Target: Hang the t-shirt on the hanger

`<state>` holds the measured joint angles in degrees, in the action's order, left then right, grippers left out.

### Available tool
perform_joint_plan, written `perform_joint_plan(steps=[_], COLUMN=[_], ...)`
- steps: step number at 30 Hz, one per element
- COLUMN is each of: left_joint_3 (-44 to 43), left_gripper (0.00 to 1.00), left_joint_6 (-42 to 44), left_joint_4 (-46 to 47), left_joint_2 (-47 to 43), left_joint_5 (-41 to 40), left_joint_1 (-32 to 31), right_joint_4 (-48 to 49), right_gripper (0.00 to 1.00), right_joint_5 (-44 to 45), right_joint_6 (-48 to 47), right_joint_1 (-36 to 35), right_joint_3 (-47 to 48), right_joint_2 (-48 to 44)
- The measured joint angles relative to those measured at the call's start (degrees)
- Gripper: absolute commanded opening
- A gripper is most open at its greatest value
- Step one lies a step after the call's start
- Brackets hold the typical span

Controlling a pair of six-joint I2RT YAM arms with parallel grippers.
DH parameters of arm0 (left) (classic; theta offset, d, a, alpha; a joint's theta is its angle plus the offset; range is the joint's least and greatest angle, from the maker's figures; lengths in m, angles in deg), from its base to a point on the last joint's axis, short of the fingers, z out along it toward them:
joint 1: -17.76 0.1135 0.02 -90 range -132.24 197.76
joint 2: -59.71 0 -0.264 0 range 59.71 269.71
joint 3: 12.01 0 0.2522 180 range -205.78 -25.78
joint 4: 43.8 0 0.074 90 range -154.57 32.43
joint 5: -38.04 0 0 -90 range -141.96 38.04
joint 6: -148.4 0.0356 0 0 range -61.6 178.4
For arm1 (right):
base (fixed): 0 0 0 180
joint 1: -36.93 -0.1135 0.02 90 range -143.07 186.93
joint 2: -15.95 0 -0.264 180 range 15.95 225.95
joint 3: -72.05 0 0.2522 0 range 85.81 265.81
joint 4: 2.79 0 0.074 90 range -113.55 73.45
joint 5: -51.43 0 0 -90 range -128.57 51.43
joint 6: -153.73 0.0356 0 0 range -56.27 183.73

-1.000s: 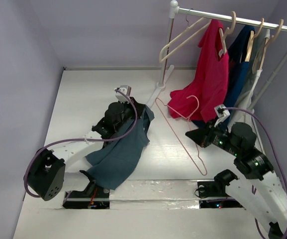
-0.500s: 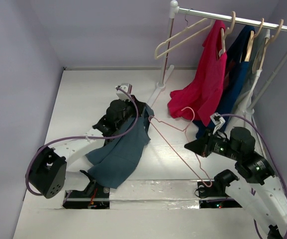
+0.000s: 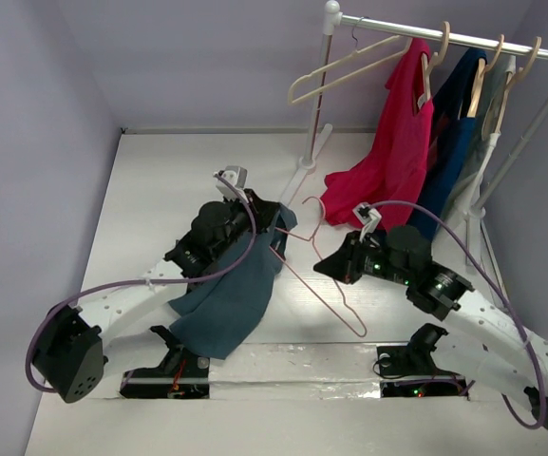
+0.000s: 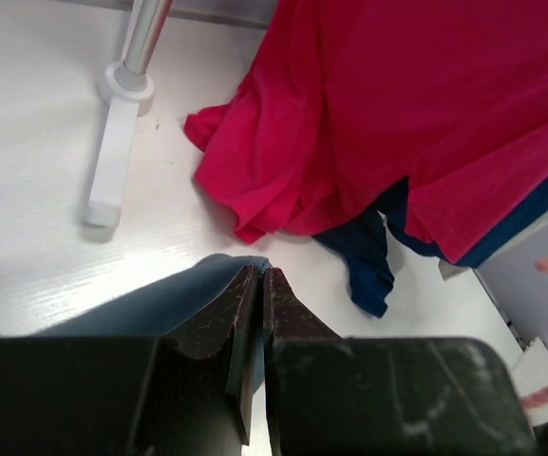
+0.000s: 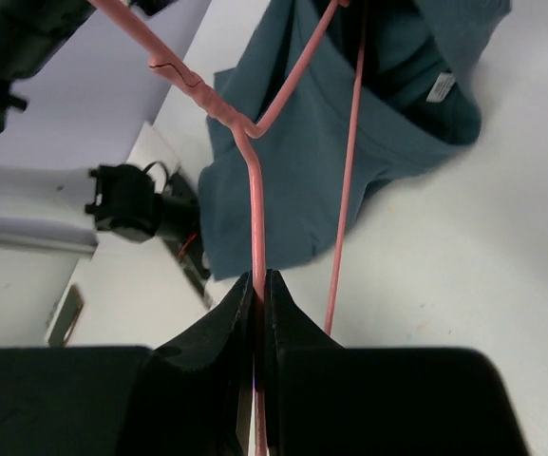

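Desk [image 3: 160,190]: white, carrying both arms and the foot of the clothes rack.
Left pincer [image 3: 274,228]: raised over the middle of the desk; in the left wrist view its fingers [image 4: 240,304] are pressed together with only a thin slit between them, pinching an edge of the t-shirt.
T-shirt [image 3: 226,299]: slate-blue, hanging from the left pincer and draping down and left along the left arm toward the near edge of the desk. The right wrist view shows its neck opening with a small white label inside.
Hanger [image 5: 255,214]: thin pale-pink rod, held off the desk between the two arms and tilted. Its upper end reaches the shirt just beside the left pincer – one rod crosses the neck opening in the right wrist view, but whether it is inside the cloth cannot be told.
Right pincer [image 3: 323,267]: right of the shirt, pointed left, fully closed around one rod of the hanger just below a bend.
Rack pole [image 3: 321,85]: white and upright at the back – its foot stands on the desk.
Cream hanger [image 3: 349,71]: bare, hooked on the rail.
Red t-shirt [image 3: 392,161]: hangs from the rail on a wooden hanger [image 3: 437,49], its hem bunched on the desk.
Navy t-shirt [image 3: 449,142]: just right of the red one, touching it.
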<state>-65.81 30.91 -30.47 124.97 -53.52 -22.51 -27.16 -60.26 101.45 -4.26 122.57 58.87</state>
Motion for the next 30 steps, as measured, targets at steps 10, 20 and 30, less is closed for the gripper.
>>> perform_joint_plan(steps=[10,20,30], left_joint_3=[1.77,0.85,-2.56], left_gripper=[0.0,0.0,0.0], left_joint_6=[0.09,0.87,0.2], left_joint_4=[-7.04,-10.45,-13.55], left_joint_2=[-12.26,-16.33,-24.11], left_joint_5=[-6.97,-9.2,-3.98], left_joint_1=[-0.92,-2.69,-5.86], right_joint_4=[5.51,8.04,23.87], right_gripper=[0.0,0.0,0.0], right_joint_5=[22.12,33.38,33.66], right_joint_6=[-3.04,-5.44,-10.12], right_joint_1=[-11.13,-16.63,-16.63], right_joint_3=[1.95,6.93,10.86], right_joint_2=[3.65,7.87,28.0])
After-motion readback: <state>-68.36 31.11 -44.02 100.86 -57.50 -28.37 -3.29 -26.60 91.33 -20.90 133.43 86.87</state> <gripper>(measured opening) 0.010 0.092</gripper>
